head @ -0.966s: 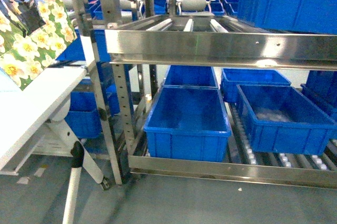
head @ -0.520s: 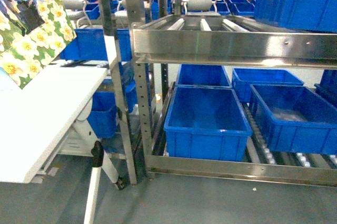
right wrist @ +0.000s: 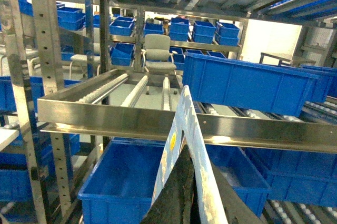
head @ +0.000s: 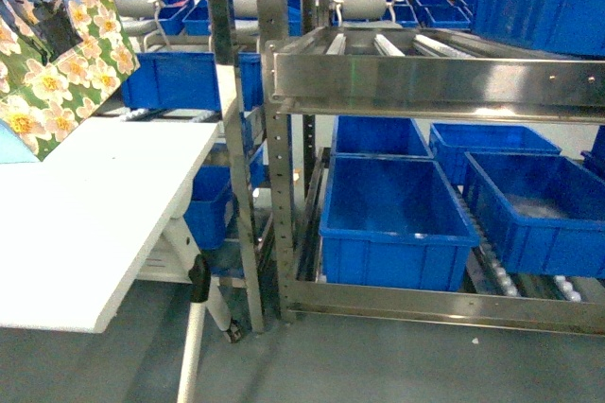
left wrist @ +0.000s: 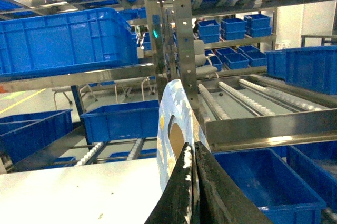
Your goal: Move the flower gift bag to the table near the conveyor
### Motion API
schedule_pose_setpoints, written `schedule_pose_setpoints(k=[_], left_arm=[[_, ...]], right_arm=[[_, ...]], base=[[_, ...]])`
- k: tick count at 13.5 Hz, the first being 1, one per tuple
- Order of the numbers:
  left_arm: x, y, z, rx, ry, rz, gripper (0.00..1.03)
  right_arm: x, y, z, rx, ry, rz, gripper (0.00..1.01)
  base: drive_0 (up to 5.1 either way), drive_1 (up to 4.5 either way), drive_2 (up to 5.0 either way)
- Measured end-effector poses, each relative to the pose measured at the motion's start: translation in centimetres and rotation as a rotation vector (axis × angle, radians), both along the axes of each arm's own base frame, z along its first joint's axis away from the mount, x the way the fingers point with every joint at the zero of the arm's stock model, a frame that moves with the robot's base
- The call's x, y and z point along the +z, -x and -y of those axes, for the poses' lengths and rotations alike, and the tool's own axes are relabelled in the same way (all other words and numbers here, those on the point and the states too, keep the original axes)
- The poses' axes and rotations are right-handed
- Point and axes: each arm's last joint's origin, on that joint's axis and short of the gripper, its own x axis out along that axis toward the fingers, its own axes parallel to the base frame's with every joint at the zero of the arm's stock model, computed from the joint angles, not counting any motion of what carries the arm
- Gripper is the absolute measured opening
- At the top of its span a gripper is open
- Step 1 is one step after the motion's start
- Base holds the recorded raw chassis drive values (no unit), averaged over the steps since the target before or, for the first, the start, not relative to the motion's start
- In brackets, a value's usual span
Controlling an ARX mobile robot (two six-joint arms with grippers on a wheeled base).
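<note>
Over the last second the head view has swung leftwards: the stainless steel rack [head: 284, 138] has slid to the right of the picture and far more of the white worktop [head: 95, 204] now shows, its near right corner well inside the frame. That reads as the base turning toward the drop-off spot, so the carry looks nearly over and the set-down comes next.

The flower gift bag [head: 57, 43] hangs at the top left of the head view, above the worktop's far left edge; whether it touches the surface cannot be told.

In the left wrist view the left gripper [left wrist: 190, 182] is clamped on the bag's edge just below the handle hole. The right gripper [right wrist: 184, 192] likewise pinches a printed edge of the bag.

The conveyor [left wrist: 239, 95] rollers run to the right of the worktop, with blue bins [head: 388, 223] below.
</note>
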Motion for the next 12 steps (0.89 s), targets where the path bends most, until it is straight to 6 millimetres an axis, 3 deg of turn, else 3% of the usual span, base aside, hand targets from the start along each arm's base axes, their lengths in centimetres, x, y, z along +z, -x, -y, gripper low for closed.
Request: schedule_pose_setpoints(k=[12], left_arm=[[0.01, 0.0, 0.0, 0.0, 0.0, 0.001, 0.02]], right_arm=[[0.0, 0.0, 0.0, 0.0, 0.0, 0.0, 0.02]], base=[[-5.0, 2.44, 2.4]])
